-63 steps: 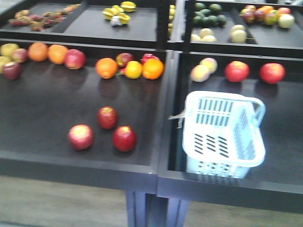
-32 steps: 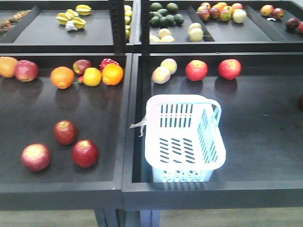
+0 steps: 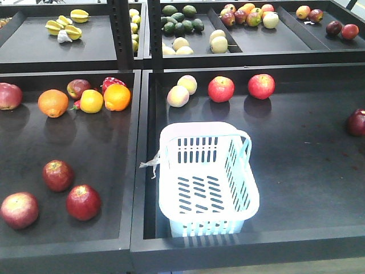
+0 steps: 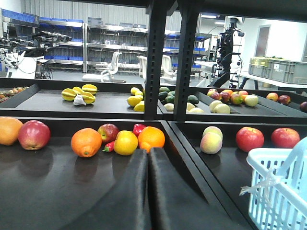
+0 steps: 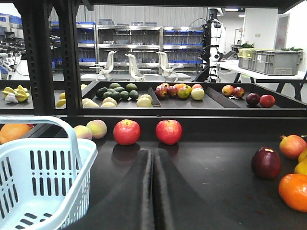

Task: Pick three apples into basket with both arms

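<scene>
Black trays [image 3: 319,171] have slid left in my front view, so the empty basket [image 3: 199,127] is centred, apples [image 3: 83,202] sit untouched near-left, left gripper [image 4: 147,153] and right gripper [image 5: 152,152] clenched empty; picking not started.

Down at the bottom centre sits the right gripper [image 5: 152,154], jaws pressed flat together, nothing between them, pointing across the dark tray [image 5: 216,158]. On the left, the pale blue basket [image 5: 43,184] stands close by, its handle arching up. Straight ahead by the back wall, two bright red apples [image 5: 126,132] side by side, and two peach-coloured fruits [image 5: 97,128] to their left. Over on the right, a dark red apple [image 5: 266,163], with an orange [image 5: 293,191] nearer the edge. Up on the rear tray, a cluster of green avocados [image 5: 120,91].
</scene>
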Controlling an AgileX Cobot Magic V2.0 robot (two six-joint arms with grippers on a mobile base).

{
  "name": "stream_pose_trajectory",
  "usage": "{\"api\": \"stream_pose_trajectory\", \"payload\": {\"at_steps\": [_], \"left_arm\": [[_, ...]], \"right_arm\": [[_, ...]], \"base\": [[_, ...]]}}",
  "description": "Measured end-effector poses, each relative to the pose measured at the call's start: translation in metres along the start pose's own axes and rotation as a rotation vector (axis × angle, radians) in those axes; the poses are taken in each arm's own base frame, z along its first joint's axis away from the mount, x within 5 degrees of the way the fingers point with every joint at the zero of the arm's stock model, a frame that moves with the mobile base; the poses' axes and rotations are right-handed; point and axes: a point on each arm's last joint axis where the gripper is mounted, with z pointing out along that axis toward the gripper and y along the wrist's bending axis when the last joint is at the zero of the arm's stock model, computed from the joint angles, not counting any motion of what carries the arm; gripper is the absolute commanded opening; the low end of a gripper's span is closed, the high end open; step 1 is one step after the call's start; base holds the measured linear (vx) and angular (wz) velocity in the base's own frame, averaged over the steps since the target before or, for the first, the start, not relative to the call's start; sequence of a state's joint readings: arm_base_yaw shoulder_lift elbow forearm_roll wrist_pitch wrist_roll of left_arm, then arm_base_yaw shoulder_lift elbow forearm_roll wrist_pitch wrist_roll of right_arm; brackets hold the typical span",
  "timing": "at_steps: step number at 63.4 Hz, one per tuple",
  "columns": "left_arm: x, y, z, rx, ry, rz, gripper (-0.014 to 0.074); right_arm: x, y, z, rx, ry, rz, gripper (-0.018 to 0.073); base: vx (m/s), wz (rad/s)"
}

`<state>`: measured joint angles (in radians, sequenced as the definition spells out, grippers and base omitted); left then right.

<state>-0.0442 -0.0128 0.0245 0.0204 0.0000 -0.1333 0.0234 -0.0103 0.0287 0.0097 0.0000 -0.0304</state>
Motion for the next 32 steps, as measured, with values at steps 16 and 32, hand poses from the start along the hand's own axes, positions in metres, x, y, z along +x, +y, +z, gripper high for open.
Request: {"api": "stream_pose_trajectory", "payload": {"at_steps": [16,32], "left_arm": [[0.0000,0.0000,0.0000,0.000,0.000,0.000,-0.0006],[0.0000,0.0000,0.0000,0.000,0.000,0.000,-0.0006]], "right_arm": [[0.0000,0.0000,0.0000,0.000,0.000,0.000,-0.0009],[0.0000,0.0000,0.0000,0.000,0.000,0.000,-0.0009]], "base": [[0.08,0.02],[0.10,0.05]]}}
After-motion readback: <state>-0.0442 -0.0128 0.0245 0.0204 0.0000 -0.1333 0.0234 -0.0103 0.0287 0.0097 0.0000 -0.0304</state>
